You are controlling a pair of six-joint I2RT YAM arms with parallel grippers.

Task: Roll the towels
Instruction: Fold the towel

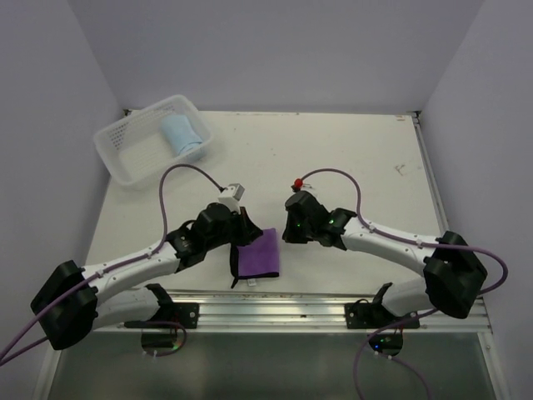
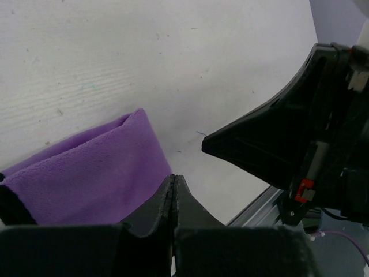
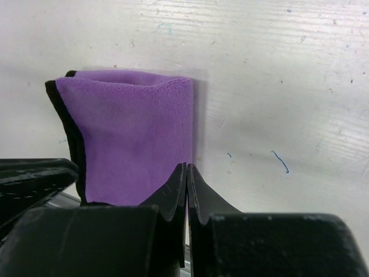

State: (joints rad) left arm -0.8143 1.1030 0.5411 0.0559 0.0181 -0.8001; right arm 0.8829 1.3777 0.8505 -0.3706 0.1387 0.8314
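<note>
Towel [image 1: 256, 254] near table [image 1: 350, 158] front edge, left hand [image 2: 174, 180], right hand [image 3: 187, 168] closed alongside

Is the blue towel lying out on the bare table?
No, the blue towel sits inside the white basket at the far left.

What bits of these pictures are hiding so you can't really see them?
Left wrist view: the near edge of the purple towel is behind the left fingers; whether they pinch cloth is unclear.
Right wrist view: same, behind the right fingers.
Top view: the blue towel in the basket is too small to judge its roll.
</note>
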